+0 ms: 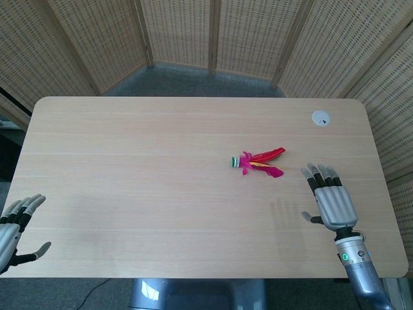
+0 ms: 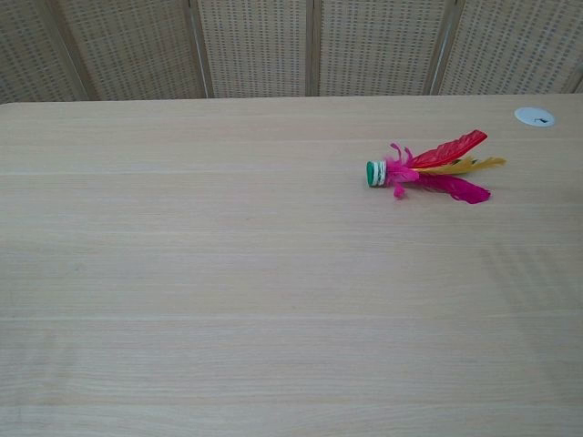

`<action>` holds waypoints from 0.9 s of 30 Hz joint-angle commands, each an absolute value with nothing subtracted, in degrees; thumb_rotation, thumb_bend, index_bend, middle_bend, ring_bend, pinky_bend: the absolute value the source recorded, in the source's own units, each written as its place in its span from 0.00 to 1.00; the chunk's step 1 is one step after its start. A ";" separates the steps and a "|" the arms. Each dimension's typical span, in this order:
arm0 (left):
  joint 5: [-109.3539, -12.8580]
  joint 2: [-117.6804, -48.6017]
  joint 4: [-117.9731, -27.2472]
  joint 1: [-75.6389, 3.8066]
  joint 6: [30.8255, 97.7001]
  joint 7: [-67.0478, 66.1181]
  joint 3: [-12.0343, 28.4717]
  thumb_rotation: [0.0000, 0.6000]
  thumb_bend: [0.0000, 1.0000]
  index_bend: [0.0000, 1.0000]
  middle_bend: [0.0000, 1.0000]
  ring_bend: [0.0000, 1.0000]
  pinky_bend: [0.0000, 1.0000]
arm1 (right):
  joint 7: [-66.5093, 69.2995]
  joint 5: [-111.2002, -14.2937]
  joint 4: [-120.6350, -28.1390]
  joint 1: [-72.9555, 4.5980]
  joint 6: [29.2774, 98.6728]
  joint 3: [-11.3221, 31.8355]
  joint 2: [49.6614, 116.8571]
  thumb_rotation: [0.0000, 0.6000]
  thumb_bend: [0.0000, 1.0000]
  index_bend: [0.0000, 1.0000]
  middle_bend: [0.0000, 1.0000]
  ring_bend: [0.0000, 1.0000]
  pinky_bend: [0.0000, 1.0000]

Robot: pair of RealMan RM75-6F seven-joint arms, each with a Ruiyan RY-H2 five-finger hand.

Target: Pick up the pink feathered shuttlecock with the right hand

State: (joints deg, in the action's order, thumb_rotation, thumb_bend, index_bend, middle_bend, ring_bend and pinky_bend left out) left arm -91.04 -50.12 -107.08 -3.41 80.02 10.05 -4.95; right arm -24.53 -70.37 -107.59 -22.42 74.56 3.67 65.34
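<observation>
The pink feathered shuttlecock (image 1: 258, 162) lies flat on the wooden table (image 1: 161, 181), right of centre, its green and white base pointing left and its pink, red and yellow feathers fanning right. The chest view shows the same shuttlecock (image 2: 428, 168) in its upper right. My right hand (image 1: 330, 199) hovers over the table to the right of the feathers and a little nearer to me, fingers spread and holding nothing. At the table's near left edge, my left hand (image 1: 18, 229) is likewise spread and holds nothing. Neither hand appears in the chest view.
A small white round disc (image 1: 321, 117) is set in the tabletop at the far right, also seen as the disc (image 2: 534, 116) in the chest view. Woven folding screens (image 1: 213, 39) stand behind the table.
</observation>
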 commanded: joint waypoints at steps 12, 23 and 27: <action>-91.65 -49.75 -107.40 -3.41 80.04 9.88 -5.28 1.00 0.32 0.00 0.00 0.00 0.00 | -21.27 -72.09 -107.56 -22.92 71.59 4.52 66.21 0.99 0.14 0.00 0.00 0.00 0.00; -90.55 -50.93 -106.97 -4.16 78.58 10.10 -4.96 1.00 0.32 0.00 0.00 0.00 0.00 | -19.18 -63.34 -97.65 -36.61 54.16 12.48 73.59 0.99 0.14 0.00 0.00 0.00 0.00; -89.09 -51.58 -106.36 -4.70 77.18 10.23 -4.68 1.00 0.32 0.00 0.00 0.00 0.00 | -18.55 -58.12 -88.73 -42.65 46.98 14.66 78.77 0.99 0.14 0.00 0.00 0.00 0.00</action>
